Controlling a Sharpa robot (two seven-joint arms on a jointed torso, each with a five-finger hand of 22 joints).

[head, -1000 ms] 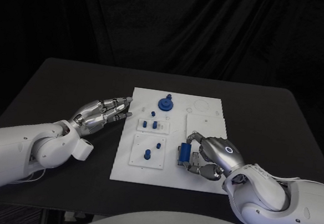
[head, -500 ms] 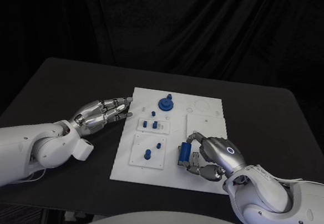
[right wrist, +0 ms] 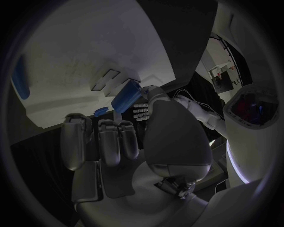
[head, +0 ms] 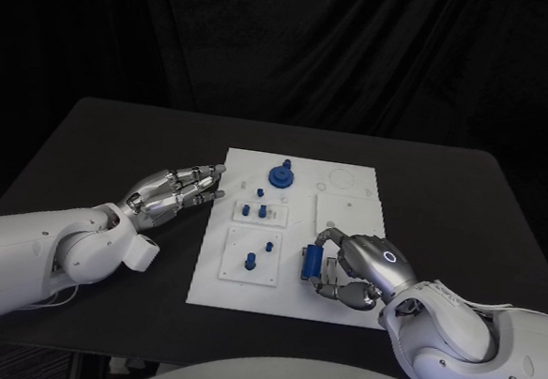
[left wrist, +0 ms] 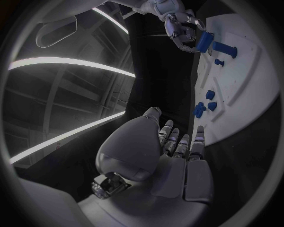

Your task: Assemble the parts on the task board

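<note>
Little displacement is recorded against the earlier head views: the right hand [head: 353, 268] has been drawn slightly toward 6 o'clock along the board, and the small blue cylindrical part [head: 310, 259] has been carried with it. The left hand [head: 174, 189] has been kept in place.

The white rectangular task board [head: 357, 183] is shown at the middle of the black table [head: 105, 129]. The blue cylinder is pinched between the thumb and fingers of the right hand, over the board's near right region, at about 4 o'clock from the board's centre. Its long axis is laid roughly along the 12-to-6 line in the head view; whether it is touching the board cannot be told.

The left hand is held spread and empty just beside the board's 9 o'clock edge, its fingers [left wrist: 177, 142] extended toward the board. Other blue parts, among them a round knobbed piece [head: 282, 173], are seated toward 12 o'clock.

Judged risks: the cylinder could be rolled out of the light pinch, or be jammed if it is presented tilted to its seat; the board could be shifted, since nothing is pressing on it.
</note>
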